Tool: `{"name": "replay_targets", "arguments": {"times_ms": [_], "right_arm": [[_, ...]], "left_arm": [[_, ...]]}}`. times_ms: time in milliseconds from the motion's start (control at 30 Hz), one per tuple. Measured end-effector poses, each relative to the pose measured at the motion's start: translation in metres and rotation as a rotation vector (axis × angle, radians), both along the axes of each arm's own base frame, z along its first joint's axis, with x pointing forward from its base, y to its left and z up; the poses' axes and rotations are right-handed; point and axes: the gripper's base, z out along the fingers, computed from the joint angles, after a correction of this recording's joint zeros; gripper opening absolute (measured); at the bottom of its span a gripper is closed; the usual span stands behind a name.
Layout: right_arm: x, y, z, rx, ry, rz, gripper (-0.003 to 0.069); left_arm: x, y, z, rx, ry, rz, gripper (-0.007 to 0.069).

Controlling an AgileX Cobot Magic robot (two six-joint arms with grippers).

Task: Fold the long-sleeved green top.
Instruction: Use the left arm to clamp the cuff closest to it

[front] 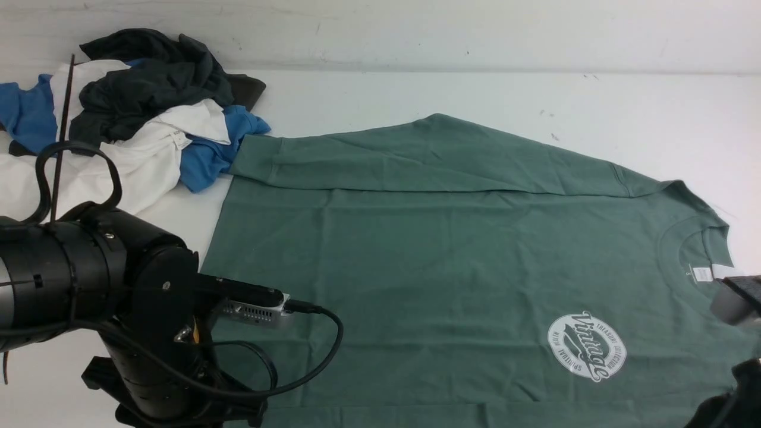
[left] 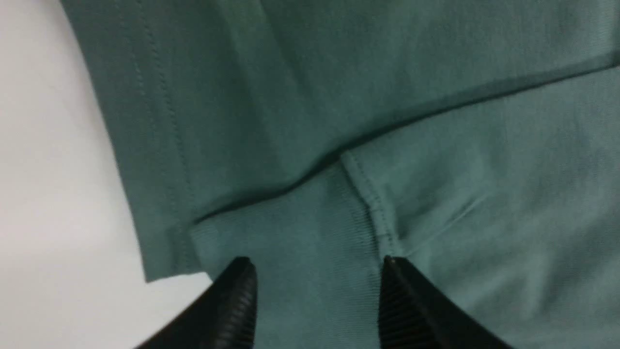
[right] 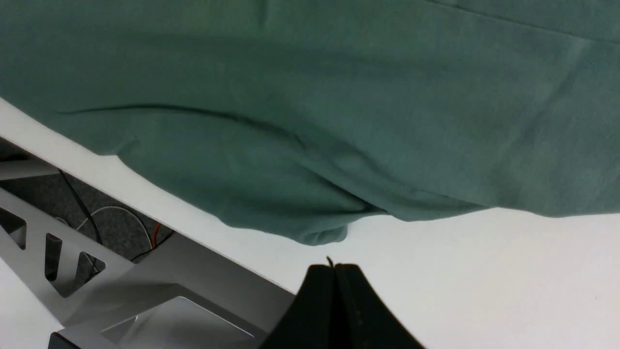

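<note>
The green long-sleeved top (front: 428, 249) lies flat across the table, neck with white label (front: 701, 273) to the right and hem to the left. Its round white logo (front: 585, 348) faces up. One sleeve (front: 416, 160) is folded over along the far edge. In the left wrist view my left gripper (left: 317, 264) is open, its fingertips (left: 242, 271) on either side of a ribbed cuff (left: 300, 232) that lies on the body cloth. My right gripper (right: 334, 265) is shut over bare table, just short of a bulging edge of the top (right: 319, 235).
A heap of blue, white and black garments (front: 137, 119) sits at the far left, touching the folded sleeve's cuff. The white table (front: 475, 89) runs behind the top. Its near edge (right: 145, 203) and metal frame (right: 72, 257) lie close to my right gripper.
</note>
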Motion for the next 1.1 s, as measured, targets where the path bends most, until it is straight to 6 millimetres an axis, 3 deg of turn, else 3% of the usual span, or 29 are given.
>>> {"name": "replay_targets", "arguments": {"times_ms": [167,433,533,733,1100], "right_arm": [[0.000,0.000,0.000,0.000,-0.001,0.001,-0.0015],[0.000,0.000,0.000,0.000,-0.003,0.000,-0.0015],[0.000,0.000,0.000,0.001,0.001,-0.008,-0.0015],[-0.001,0.000,0.000,0.001,0.008,-0.002,-0.0015],[-0.001,0.000,0.000,0.001,0.013,0.001,-0.0015]], "left_arm": [[0.000,-0.004,-0.005,-0.031,0.029,0.031,0.0417],[0.007,0.008,-0.006,0.104,-0.038,-0.010,0.0417],[0.011,0.016,-0.006,0.138,-0.065,0.079,0.0417],[0.018,0.034,-0.012,0.103,-0.004,0.201,0.0417],[0.017,0.026,-0.017,-0.004,0.058,0.171,0.0417]]}}
